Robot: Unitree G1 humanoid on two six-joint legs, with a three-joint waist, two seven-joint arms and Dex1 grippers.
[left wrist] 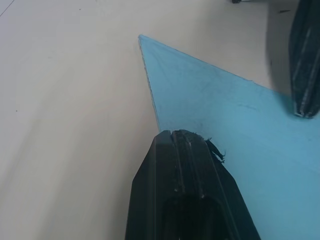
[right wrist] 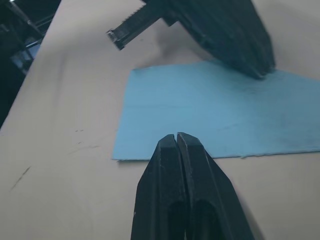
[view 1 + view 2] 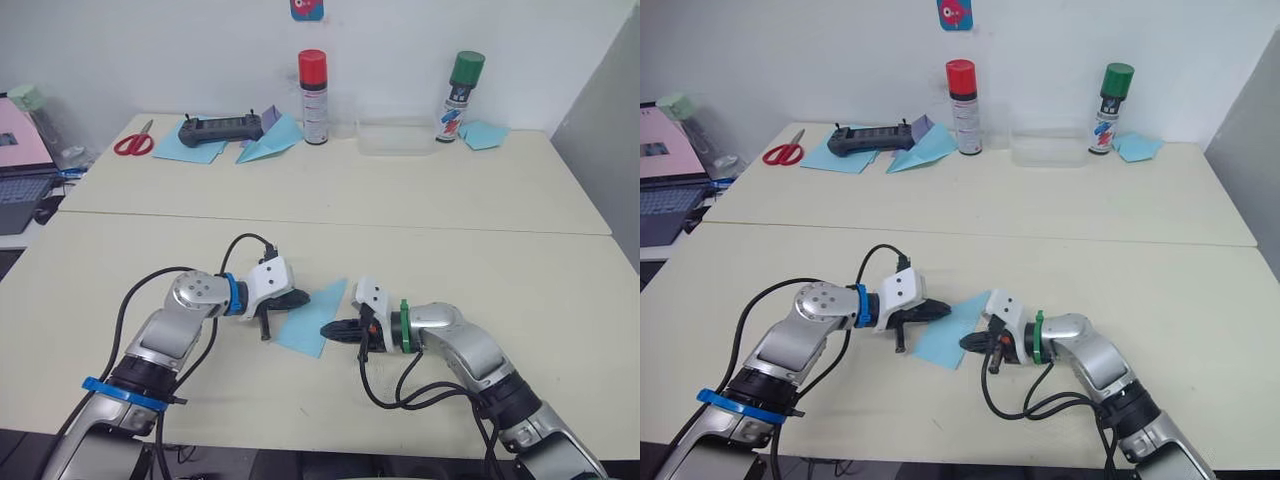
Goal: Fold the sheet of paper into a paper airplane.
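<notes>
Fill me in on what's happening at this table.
The robot is working a light-blue sheet of paper lying flat on the near table. The left end effector, fingers shut, presses on one edge of the sheet. The right end effector, also shut, sits at the opposite edge with its tips just off the paper. The sheet is a flat, angled piece with one pointed corner, not yet an airplane.
</notes>
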